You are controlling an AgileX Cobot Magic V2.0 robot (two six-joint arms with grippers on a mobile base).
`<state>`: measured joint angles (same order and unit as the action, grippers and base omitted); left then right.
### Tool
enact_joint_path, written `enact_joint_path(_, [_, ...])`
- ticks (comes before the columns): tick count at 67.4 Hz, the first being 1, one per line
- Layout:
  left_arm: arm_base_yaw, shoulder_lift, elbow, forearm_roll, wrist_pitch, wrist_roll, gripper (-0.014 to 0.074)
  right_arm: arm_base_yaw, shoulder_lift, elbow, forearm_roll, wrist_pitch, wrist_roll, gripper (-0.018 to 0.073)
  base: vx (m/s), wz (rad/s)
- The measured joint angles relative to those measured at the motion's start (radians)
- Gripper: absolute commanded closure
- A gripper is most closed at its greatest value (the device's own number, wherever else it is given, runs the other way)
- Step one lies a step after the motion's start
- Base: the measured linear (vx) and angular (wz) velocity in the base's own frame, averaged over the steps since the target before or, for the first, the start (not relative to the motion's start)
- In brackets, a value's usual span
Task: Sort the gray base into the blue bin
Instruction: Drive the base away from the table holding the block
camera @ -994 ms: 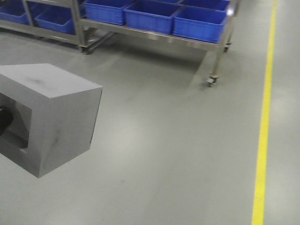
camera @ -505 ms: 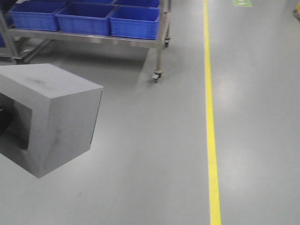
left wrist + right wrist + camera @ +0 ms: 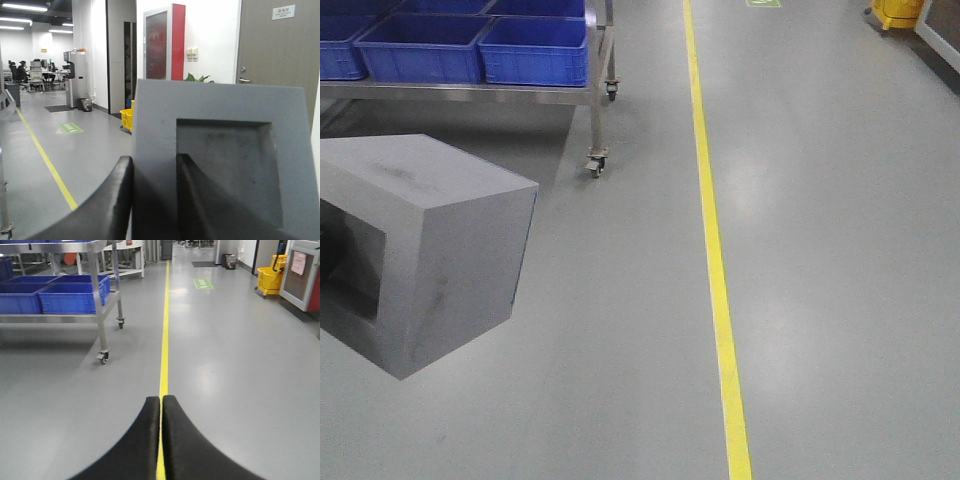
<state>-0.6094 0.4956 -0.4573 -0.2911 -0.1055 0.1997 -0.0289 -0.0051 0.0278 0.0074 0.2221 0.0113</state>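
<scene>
Front view: the gray base hangs in the air well to the left of the yellow line, above bare floor, with its recessed face turned toward the frame's left edge. The blue bin I am aiming for sits on the wheeled bench, also left of the yellow line but farther along it, so the base has to travel forward along that side and not across the line. Against the frame from 1 second ago, the yellow line has swung from the right edge to the middle. The bench has slid into the upper left corner, and fewer bins show. The base keeps the same spot in the picture, so I judge the whole rig is turning with the load held rigid.

Left wrist view: the left gripper has its jaws clamped on 1 wall of the base, 1 finger outside and 1 inside the square recess. The recess faces this camera. The yellow line runs off down the corridor to the far left of the base.

Right wrist view: the right gripper points straight along the yellow line, its 2 jaws pressed together with nothing between them. The bins lie left of the line here too, so the left arm is the one to make the drop.
</scene>
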Motion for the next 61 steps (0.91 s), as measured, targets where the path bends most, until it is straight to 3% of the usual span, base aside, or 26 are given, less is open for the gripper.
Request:
enact_joint_path(35, [0.000, 0.000, 0.000, 0.000, 0.000, 0.000, 0.0603, 0.000, 0.000, 0.000, 0.000, 0.000, 0.000, 0.0564, 0.14, -0.19])
enact_joint_path(61, [0.000, 0.000, 0.000, 0.000, 0.001, 0.000, 0.0603, 0.000, 0.000, 0.000, 0.000, 0.000, 0.000, 0.0564, 0.26, 0.07])
